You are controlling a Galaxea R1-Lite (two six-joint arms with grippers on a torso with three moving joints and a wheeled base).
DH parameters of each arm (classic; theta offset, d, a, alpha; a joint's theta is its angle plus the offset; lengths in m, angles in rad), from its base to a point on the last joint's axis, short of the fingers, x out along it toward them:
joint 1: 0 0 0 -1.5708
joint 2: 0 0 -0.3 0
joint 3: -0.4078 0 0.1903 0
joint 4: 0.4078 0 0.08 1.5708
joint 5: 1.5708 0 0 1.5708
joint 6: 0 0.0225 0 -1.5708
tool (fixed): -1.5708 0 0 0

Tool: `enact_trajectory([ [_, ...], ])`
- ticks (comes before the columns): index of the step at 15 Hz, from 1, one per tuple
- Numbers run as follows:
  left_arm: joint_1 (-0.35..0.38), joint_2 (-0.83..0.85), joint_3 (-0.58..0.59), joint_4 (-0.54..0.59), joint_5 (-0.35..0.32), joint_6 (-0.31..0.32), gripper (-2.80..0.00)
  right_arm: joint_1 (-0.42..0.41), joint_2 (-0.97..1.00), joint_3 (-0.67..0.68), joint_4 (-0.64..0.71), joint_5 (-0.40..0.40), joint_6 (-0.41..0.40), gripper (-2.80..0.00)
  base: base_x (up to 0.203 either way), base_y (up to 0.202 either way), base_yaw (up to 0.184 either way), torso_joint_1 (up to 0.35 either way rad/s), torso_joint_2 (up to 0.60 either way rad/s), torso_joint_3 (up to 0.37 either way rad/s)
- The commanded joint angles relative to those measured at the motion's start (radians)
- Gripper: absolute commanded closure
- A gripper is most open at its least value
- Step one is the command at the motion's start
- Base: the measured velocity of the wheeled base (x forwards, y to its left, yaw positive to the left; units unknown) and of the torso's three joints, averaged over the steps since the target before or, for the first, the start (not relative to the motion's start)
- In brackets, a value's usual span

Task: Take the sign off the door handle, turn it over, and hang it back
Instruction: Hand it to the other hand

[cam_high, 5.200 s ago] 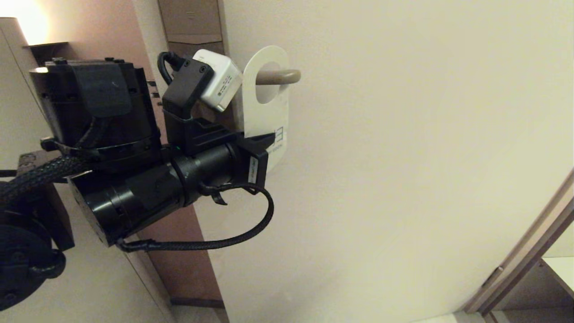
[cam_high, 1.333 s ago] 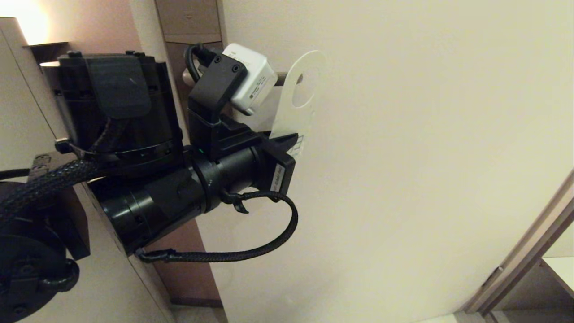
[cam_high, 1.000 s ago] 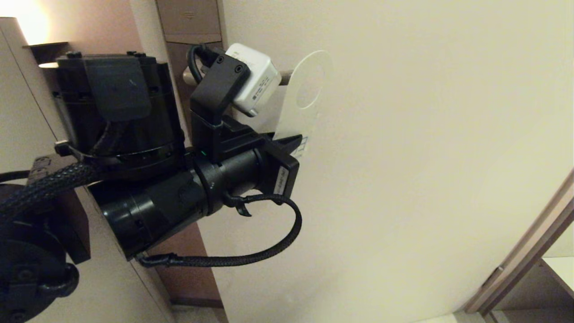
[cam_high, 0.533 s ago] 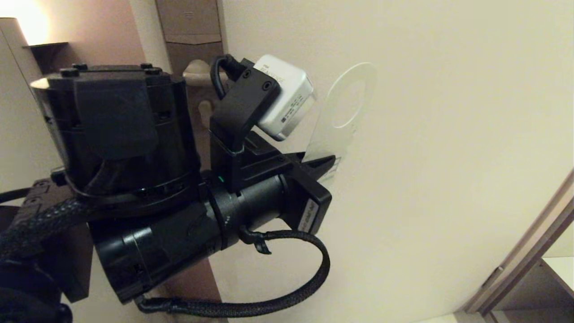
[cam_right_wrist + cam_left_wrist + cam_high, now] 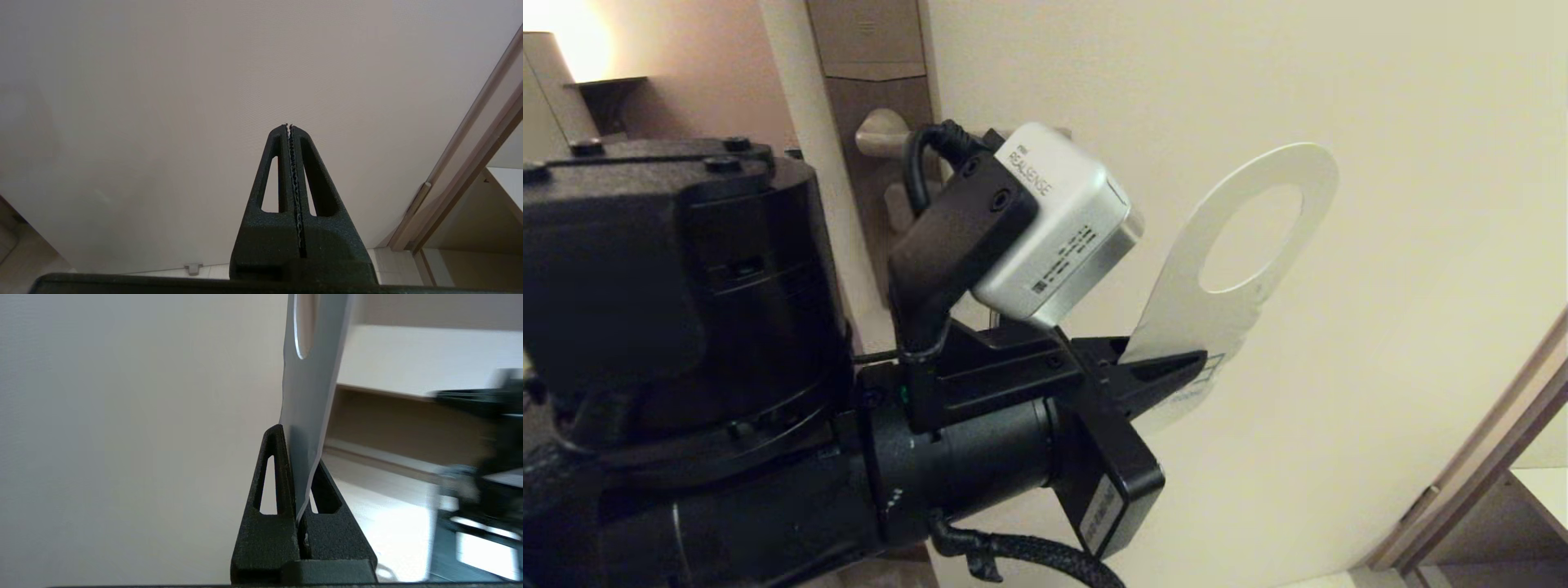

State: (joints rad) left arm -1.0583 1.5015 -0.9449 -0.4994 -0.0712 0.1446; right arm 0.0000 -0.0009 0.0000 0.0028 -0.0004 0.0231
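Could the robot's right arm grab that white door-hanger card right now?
Probably not: the right end effector faces bare door, shut, with no white card door hanger near it; the left end effector clamps the card.

The handle (image 5: 882, 135) stuck out from its brown plate (image 5: 882, 90) with nothing hung on it, but the left arm's camera (image 5: 1054, 220) blocked the view of its tip. The left gripper (image 5: 1176, 371) pinched the sign (image 5: 1241, 245) out in the open, away from the handle. To the right, only the flat door (image 5: 1380, 122) lay behind, with lots of room.
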Motion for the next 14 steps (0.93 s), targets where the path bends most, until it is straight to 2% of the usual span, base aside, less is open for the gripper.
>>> enact_trajectory([
  [1, 0.005, -0.042, 0.012, 0.008, -0.065, -0.041, 0.0, 0.0, 0.001, 0.0, 0.0, 0.0, 0.0, 0.0, 0.0, 0.0, 0.0, 0.0, 0.0, 0.0],
  [4, 0.06, -0.087, 0.021, 0.055, -0.235, -0.134, 0.0, 0.0, 0.001, 0.0, 0.0, 0.0, 0.0, 0.0, 0.0, 0.0, 0.0, 0.0, 0.0, 0.0],
  [9, 0.245, -0.091, 0.088, 0.054, -0.484, -0.16, 0.0, 0.0, 0.001, 0.0, 0.0, 0.0, 0.0, 0.0, 0.0, 0.0, 0.0, 0.0, 0.0, 0.0],
  [12, 0.34, -0.077, 0.099, 0.037, -0.586, -0.161, 0.0, 0.0, 0.001, 0.0, 0.0, 0.003, -0.007, 0.0, 0.0, 0.0, 0.0, 0.0, 0.0, 0.0],
  [14, 0.36, -0.072, 0.103, -0.002, -0.618, -0.178, 0.0, 0.0, 0.001, 0.0, 0.002, 0.007, -0.026, 0.0, 0.0, 0.0, 0.0, 0.0, 0.0, 0.0],
])
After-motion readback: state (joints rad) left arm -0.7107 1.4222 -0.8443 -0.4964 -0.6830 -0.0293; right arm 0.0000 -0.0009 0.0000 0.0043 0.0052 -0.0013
